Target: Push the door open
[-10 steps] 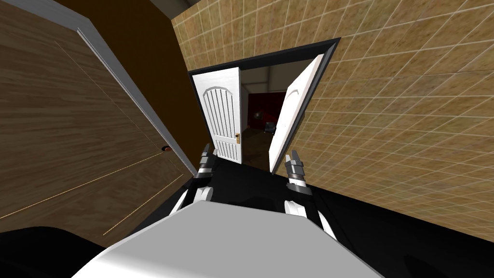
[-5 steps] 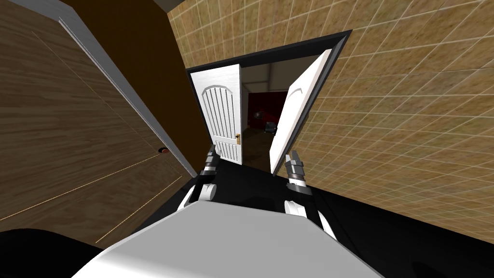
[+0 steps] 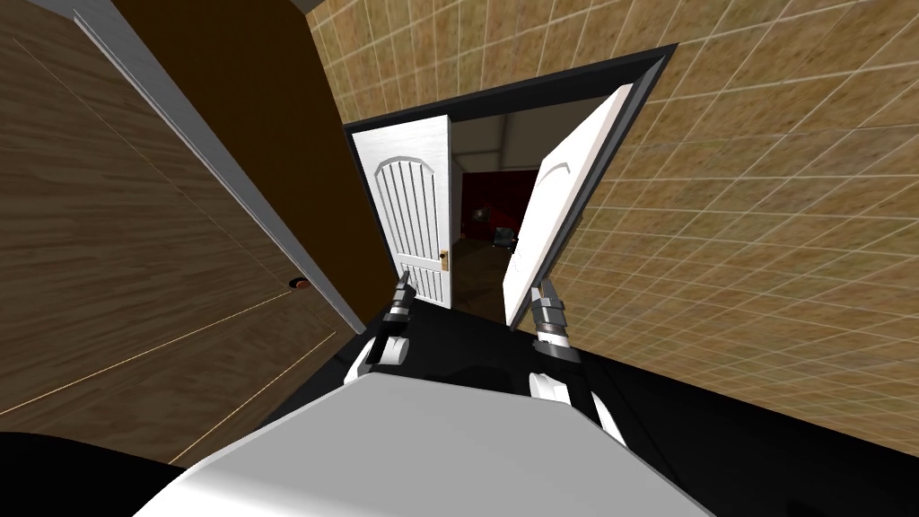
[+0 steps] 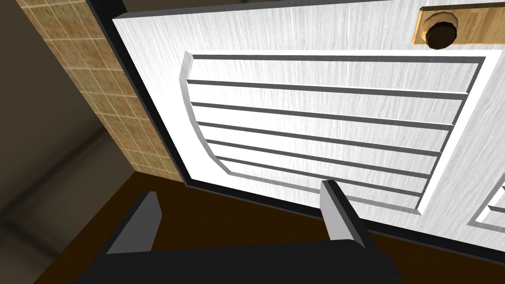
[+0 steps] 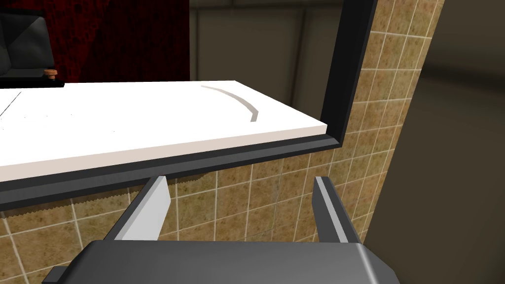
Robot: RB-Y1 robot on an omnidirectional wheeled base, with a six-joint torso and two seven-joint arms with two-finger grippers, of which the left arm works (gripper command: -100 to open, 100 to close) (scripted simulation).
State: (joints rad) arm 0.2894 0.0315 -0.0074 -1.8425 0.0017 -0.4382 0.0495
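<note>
Doorway: a double door set in a black frame [image 3: 538, 90] within a tan tiled wall [image 3: 763, 224].

Left door leaf [image 3: 413, 206]: white, with a ribbed, arch-topped panel. It sits flat in the frame. A dark knob [image 3: 444, 258] on a brass-coloured plate is on its inner edge, next to the gap. In the left wrist view, the leaf [image 4: 320, 98] is still some way ahead of the fingers, with its knob far off at the upper right.

Right door leaf [image 3: 561, 206]: white and angled away from the frame. This leaves an opening between the two leaves, through which a dim room with a red wall [image 3: 494, 193] is visible.

Left hand [image 3: 403, 285]: raised some way in front of the lower part of the left door leaf, below the knob. The hand [image 4: 240, 192] is released, with its fingers spread and nothing between them. One fingertip [image 4: 329, 190] overlaps the bottom of the ribbed panel. The hand is not touching the leaf.

Right hand [image 3: 544, 289]: at the foot of the right door leaf, beside its lower corner. The hand [image 5: 240, 180] is released and empty, with its fingers apart. They point past the leaf's face [image 5: 123, 118] toward the frame and the tiled wall.

Surroundings: a large wood-grain surface [image 3: 108, 251] runs along the robot's left. The floor [image 3: 467, 341] in front of the door is black.
</note>
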